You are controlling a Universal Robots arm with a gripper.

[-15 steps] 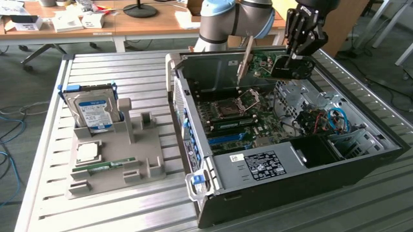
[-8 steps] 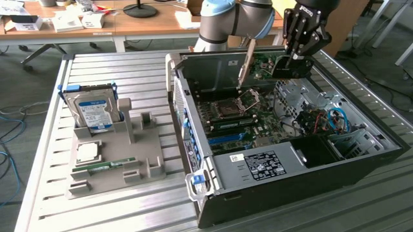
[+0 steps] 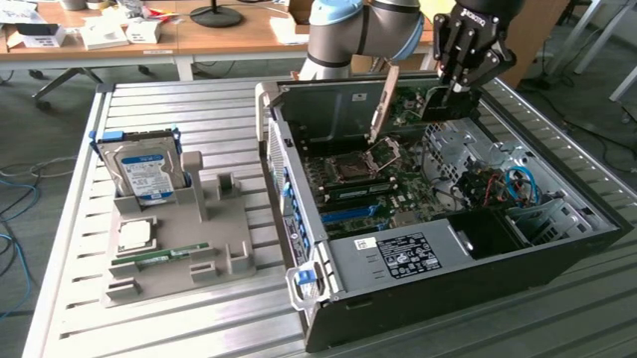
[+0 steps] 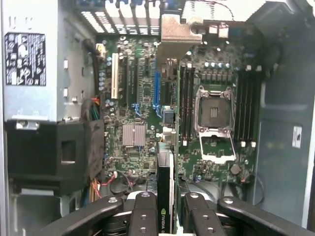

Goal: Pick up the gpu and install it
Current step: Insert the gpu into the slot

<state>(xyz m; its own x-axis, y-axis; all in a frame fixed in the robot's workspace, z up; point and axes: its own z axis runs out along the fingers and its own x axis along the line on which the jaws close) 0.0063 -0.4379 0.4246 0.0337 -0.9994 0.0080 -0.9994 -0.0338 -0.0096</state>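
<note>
The black hand (image 3: 456, 83) pinches the thin, flat, dark-sided gpu card (image 3: 444, 108) on edge. Beneath the hand lies the green motherboard (image 3: 350, 218) of the open black computer case (image 3: 478, 287). Pickup looks done; the card is not yet seated.

The case (image 3: 448, 317) lay open on top, leaving a clear vertical path to the motherboard (image 4: 138, 98). The power supply (image 4: 34, 88) and black drive cage (image 4: 49, 147) obstructed one side; the case wall (image 4: 283, 98) bounded the other. The claw (image 4: 167, 209), clamped on the gpu (image 4: 165, 177), hung over the expansion slots (image 4: 114, 76) beside the open CPU socket (image 4: 214, 113).
</note>
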